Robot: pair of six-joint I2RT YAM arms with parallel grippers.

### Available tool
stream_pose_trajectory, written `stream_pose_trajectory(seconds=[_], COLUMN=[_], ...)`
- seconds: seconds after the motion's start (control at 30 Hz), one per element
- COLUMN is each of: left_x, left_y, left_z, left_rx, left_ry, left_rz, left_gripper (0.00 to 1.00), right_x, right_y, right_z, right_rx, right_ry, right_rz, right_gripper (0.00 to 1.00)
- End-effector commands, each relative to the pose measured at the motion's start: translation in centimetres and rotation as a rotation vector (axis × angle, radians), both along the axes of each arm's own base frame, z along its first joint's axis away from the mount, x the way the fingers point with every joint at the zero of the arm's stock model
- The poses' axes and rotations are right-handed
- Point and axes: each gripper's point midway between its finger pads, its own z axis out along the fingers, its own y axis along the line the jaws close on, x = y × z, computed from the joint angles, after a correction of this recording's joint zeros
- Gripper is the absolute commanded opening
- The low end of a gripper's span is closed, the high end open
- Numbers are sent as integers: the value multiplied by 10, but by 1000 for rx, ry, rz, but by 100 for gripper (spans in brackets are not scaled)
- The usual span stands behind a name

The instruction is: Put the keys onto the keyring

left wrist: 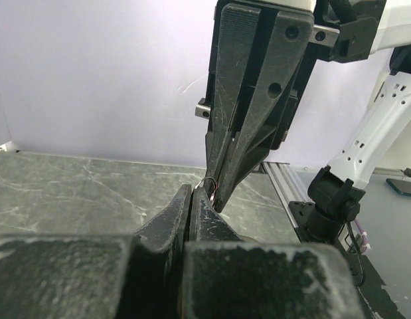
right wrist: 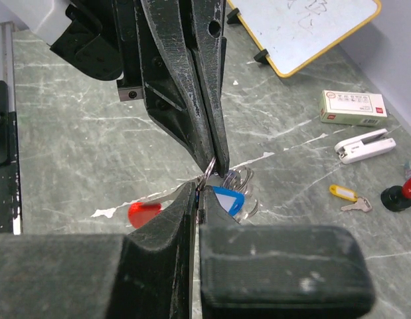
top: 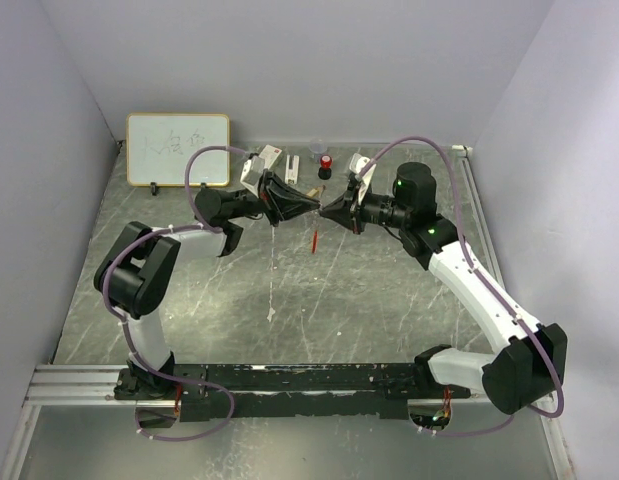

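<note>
Both grippers meet tip to tip above the middle of the table. My left gripper [top: 312, 205] [left wrist: 191, 192] is shut on the thin silver ring [right wrist: 209, 165] of the keyring. My right gripper [top: 329, 210] [right wrist: 197, 191] is shut on the same ring from the opposite side. The keyring's red tag [top: 315, 240] [right wrist: 144, 214] hangs below the tips. A blue-headed key [right wrist: 226, 199] and some silver loops [right wrist: 242, 179] sit right beside my right fingers. A yellow-headed key [right wrist: 343, 193] lies on the table, apart from both grippers.
A whiteboard [top: 177, 148] stands at the back left. A white box with a red mark [right wrist: 353, 106], a white stapler-like tool [right wrist: 364, 146] and a red-and-black cylinder [right wrist: 398, 196] lie along the back. Grey walls close in three sides.
</note>
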Motion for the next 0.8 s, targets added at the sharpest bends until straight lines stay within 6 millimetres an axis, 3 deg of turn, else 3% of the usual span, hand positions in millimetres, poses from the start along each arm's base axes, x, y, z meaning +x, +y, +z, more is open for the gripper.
stream_pose_trajectory(seconds=[0.0, 0.4, 0.77], left_x=[-15, -19, -17], left_y=[13, 18, 24], left_z=[51, 78, 105], left_rx=[-186, -235, -291], left_ry=[-210, -233, -233], left_rz=[31, 33, 40], left_gripper=[7, 7, 7], right_x=[-4, 1, 16], right_y=[7, 7, 16], right_z=[10, 6, 12], right_rx=[44, 54, 74], right_ry=[-22, -23, -24], right_rz=[39, 19, 28], right_gripper=[0, 2, 12])
